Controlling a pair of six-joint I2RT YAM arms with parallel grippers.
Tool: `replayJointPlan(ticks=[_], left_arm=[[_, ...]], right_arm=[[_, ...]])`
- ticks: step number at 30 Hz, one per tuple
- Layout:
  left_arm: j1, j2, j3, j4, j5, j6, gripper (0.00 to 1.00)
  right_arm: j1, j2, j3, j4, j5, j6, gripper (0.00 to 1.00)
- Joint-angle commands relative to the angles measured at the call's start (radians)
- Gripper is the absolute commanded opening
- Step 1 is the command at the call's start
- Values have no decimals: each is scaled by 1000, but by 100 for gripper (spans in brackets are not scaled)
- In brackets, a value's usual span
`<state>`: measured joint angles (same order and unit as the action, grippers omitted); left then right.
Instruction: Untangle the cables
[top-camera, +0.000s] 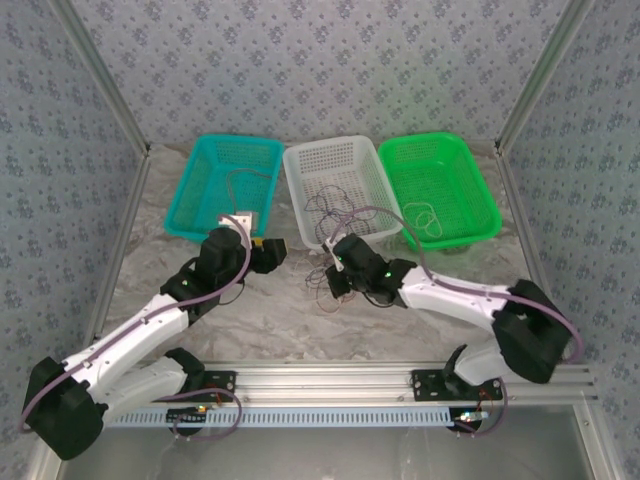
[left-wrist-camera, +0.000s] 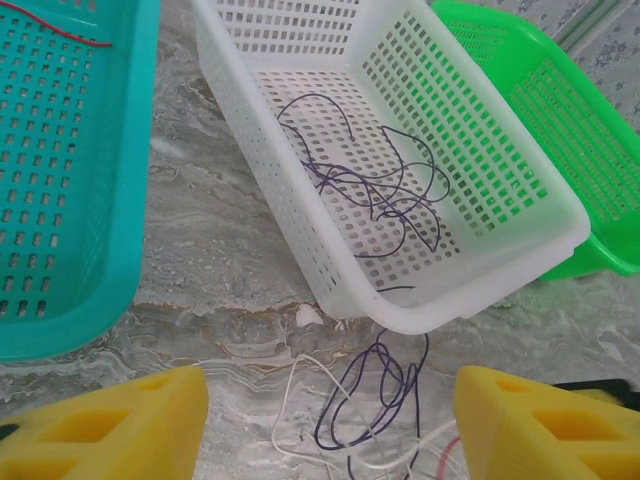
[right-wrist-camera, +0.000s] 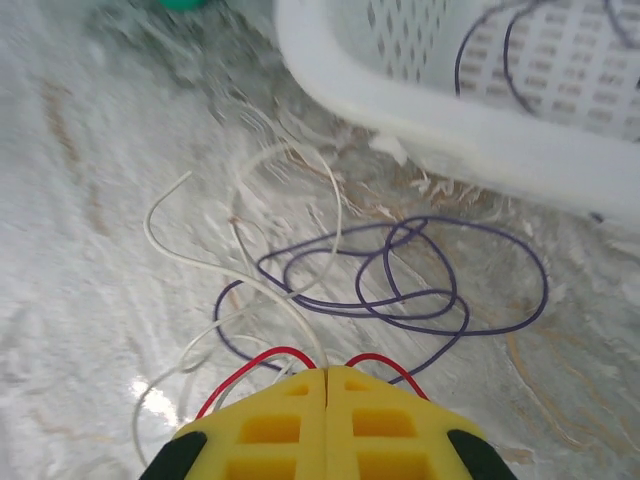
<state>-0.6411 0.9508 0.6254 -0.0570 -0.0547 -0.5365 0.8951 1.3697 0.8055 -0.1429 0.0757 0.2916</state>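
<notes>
separation step: right gripper clamps the red cable; left gripper waits, fingers spread. next, likely, a slow lift clear of the purple loops.

The white basket, teal basket and green basket are glossy plastic, the table smooth marble-look, the cables plastic-sheathed.

No legible text, labels, brands, numbers or signs anywhere in view.
</notes>
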Motion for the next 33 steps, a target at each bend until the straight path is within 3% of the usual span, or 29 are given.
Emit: replayJointPlan(ticks=[1,15,20,27,33], left_arm=[[8,4,-5,9,-7,10,66],[8,254,23,88,161,13,64],[9,283,-15,316,335,-46,60],[-12,259,-90,520,412,-155,62],[-79,279,-121,651,379,-309,62]], right_arm=[[12,-106,-40,-27,24,-25,0],[-28,-398,-208,0,31,11,0],[-42,-445,-247,18,32,25,0],[-42,-446,-265,71,53,47,0],[-40,-446,-261,108,84,52,0]])
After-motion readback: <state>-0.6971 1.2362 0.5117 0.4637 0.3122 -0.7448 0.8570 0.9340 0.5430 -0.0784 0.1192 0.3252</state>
